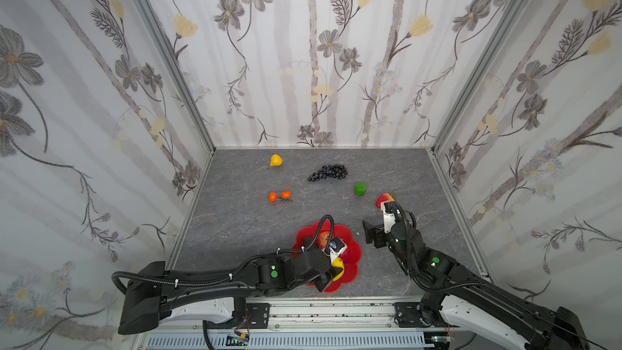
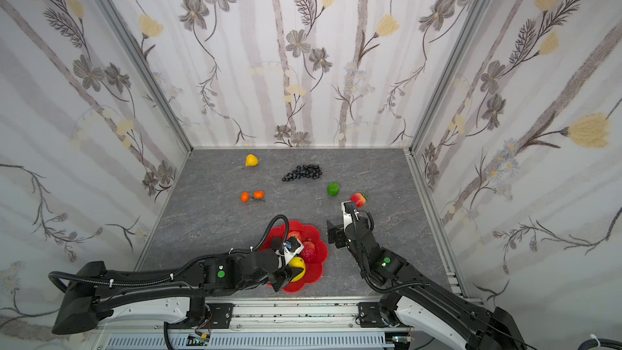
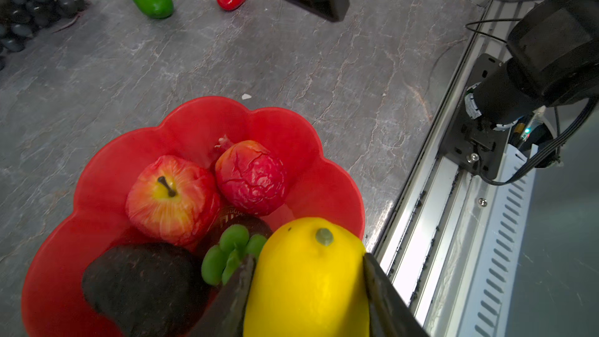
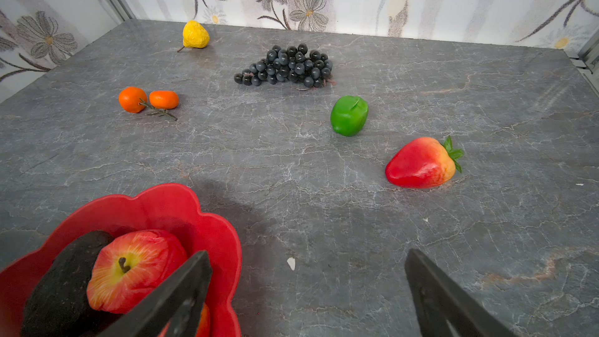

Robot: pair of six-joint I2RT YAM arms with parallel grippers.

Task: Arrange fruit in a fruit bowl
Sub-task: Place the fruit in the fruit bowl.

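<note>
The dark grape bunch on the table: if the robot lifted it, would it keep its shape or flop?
The grape bunch probably flops: it is many small berries loosely clustered, so it likely sags from wherever it is pinched. The glossy round berries may slip. Pushed, it should slide rather than roll, lying flat and spread.

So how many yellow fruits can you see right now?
2: the lemon held in the left gripper over the fruit bowl, and the pear far back on the table. Others may lie hidden.
</note>
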